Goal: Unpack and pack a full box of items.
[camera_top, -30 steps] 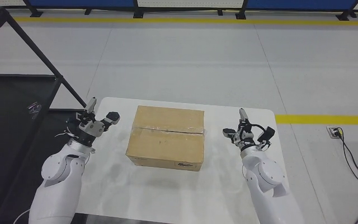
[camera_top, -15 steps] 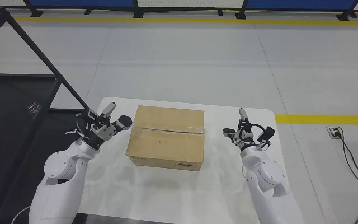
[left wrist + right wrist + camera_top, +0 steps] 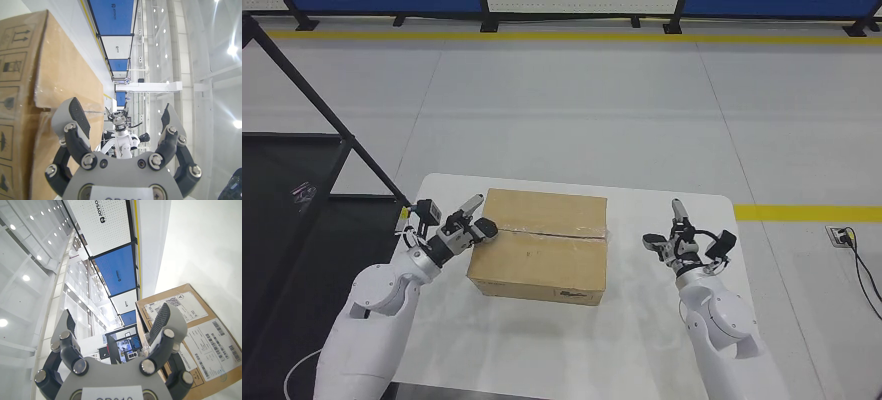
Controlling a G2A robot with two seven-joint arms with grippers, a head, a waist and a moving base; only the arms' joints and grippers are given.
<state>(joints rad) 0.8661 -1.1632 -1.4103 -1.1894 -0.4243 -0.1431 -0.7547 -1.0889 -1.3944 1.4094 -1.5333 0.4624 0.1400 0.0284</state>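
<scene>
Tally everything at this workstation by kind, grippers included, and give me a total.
cardboard box: 1
grippers: 2, the left gripper and the right gripper, both with jaws open
table: 1
total: 4

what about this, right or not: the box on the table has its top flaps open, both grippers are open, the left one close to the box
Not right: the top view shows the box closed, flaps flat. It is on the table, the left gripper and right gripper are open, the left one close to the box.
</scene>
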